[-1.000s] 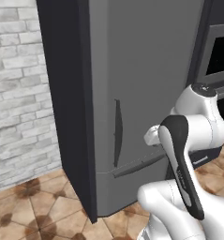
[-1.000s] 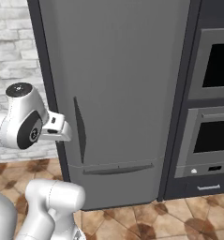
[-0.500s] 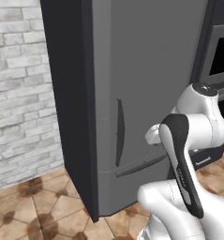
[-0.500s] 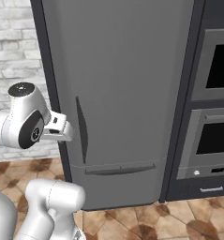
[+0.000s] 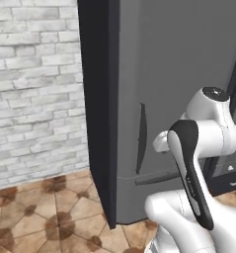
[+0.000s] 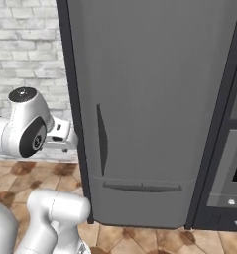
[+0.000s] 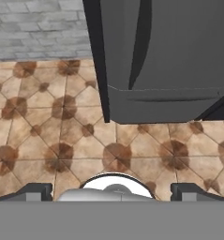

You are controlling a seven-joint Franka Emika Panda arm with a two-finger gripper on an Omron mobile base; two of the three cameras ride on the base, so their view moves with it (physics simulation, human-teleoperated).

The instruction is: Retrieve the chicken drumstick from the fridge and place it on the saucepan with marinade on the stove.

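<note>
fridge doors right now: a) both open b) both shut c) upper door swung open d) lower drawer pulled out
b, the fridge front is one flush grey face, its vertical handle and lower horizontal handle flat against closed doors, no shelves showing.

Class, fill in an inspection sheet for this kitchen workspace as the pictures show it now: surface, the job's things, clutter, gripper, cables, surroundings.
Surface: brown patterned floor tiles in front of the fridge.
Job's things: grey fridge, doors closed; vertical handle on the upper door, horizontal handle on the lower drawer. Drumstick, saucepan and stove: nothing seen.
Clutter: nothing seen.
Gripper: gripper open, holding nothing, aimed at the floor ahead of the fridge's base.
Cables: nothing seen.
Surroundings: white brick wall left of the fridge; dark wall oven to its right.
</note>
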